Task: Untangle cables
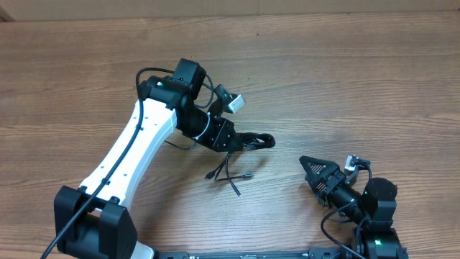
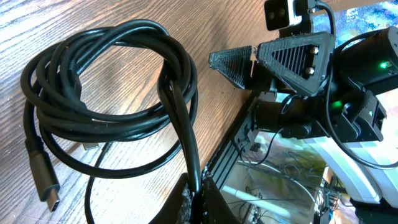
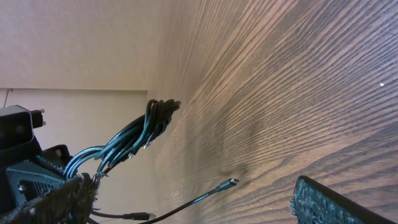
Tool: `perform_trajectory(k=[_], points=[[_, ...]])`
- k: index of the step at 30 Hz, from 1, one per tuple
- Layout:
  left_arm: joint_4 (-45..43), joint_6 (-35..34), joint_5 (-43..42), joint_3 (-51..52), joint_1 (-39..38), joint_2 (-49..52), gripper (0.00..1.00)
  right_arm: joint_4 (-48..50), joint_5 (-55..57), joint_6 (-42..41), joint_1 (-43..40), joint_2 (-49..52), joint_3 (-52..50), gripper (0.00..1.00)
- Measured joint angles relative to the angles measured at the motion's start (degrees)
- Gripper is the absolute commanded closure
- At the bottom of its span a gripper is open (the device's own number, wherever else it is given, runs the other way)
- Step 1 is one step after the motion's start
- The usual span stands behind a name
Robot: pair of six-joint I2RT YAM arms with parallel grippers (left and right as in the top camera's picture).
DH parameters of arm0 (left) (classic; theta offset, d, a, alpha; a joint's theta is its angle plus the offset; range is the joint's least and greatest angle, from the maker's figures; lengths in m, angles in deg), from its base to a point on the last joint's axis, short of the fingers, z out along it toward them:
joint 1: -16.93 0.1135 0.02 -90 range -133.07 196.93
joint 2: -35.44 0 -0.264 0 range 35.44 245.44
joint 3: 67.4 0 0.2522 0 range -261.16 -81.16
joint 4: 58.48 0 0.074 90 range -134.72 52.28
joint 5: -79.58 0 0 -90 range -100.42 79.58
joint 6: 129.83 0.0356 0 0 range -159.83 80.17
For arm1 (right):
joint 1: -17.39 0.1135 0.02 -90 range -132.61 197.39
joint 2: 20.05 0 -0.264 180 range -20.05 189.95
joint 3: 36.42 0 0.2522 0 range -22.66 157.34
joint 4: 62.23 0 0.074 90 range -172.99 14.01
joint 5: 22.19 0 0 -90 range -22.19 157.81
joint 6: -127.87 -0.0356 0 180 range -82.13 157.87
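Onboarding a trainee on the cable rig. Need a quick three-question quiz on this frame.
1. True or false: the right gripper holds the cables.
2. Which one grips the bundle? A the left gripper; B the right gripper; C neither.
3. Fill in: in the left wrist view, a plug shows at the lower ____.
Key: 1 false; 2 A; 3 left.

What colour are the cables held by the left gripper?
The cables are black, clearest in the left wrist view.

White arm (image 1: pixel 136 144), seemingly ribbed black fingers (image 2: pixel 298 59)
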Motion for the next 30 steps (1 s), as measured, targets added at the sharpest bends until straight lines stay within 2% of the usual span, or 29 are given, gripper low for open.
perform_trajectory(k=[16, 30], points=[[0.1, 0.1, 0.0, 0.0, 0.0, 0.0, 0.96, 0.2, 0.6, 0.0, 0.0, 0.0, 0.0, 0.00], [-0.3, -3.2, 0.0, 0.0, 0.0, 0.0, 0.96, 0.2, 0.6, 0.0, 0.0, 0.0, 0.0, 0.00]])
